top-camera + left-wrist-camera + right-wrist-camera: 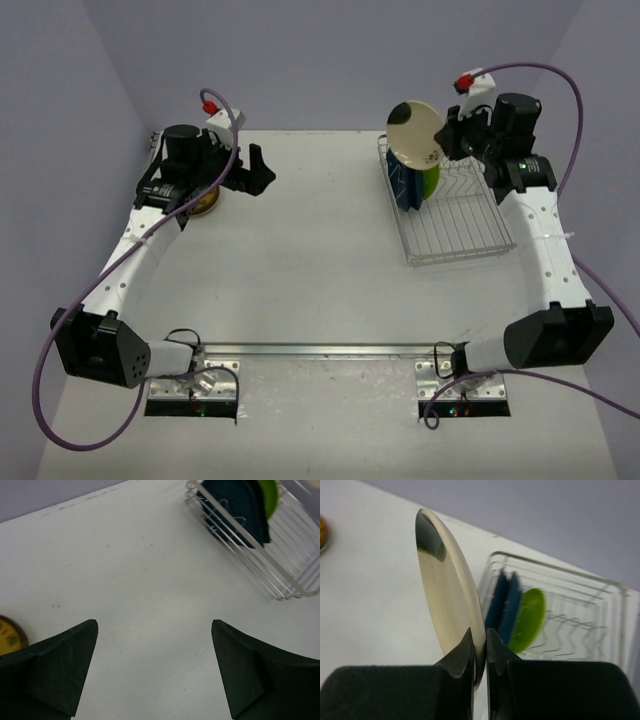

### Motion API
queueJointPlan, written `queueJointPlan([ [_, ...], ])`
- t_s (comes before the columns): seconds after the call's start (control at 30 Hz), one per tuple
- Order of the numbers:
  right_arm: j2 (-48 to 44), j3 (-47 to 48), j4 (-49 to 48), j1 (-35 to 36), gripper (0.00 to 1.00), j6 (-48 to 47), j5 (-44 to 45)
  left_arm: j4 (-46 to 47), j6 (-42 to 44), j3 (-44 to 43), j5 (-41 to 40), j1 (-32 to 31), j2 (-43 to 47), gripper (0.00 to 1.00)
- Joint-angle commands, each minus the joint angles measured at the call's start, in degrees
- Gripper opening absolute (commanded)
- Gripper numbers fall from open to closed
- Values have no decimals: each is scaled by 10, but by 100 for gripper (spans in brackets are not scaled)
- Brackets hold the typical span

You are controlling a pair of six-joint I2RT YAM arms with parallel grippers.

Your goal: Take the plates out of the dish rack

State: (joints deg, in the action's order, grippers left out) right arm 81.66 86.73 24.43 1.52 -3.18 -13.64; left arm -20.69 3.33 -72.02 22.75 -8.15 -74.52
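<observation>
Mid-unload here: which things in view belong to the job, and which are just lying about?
Job: cream plate with black patch in right gripper; dark blue plates and lime green plate in dish rack; orange-yellow plate on table, under the arm of the open left gripper.
Lying about: purple cables; metal base plates.

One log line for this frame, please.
right claw: shut on cream plate, raised near rack | left claw: open, empty | in rack: blue plate, green plate

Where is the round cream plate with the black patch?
Top view, far right: the cream plate is pinched in the right gripper above the far-left corner of the silver wire dish rack, over the dark blue plate and lime green plate.
</observation>
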Motion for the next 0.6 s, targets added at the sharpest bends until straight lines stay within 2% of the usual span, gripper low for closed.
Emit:
queueJointPlan([
  [0.0, -20, -82, -32, 47, 0, 84, -238, 21, -28, -28, 155, -32, 18, 90],
  [0.17, -22, -122, -58, 106, 0, 127, -280, 4, -14, -23, 155, -70, 8, 81],
  [0.4, 12, -96, -71, 148, 0, 160, -286, -20, 24, -5, 146, -112, -6, 73],
  [0.53, 31, -86, -82, 161, 0, 188, -322, -16, 9, -5, 139, -113, -22, 58],
  [0.57, 32, -86, -83, 165, 0, 189, -326, -14, -2, -6, 139, -112, -26, 51],
])
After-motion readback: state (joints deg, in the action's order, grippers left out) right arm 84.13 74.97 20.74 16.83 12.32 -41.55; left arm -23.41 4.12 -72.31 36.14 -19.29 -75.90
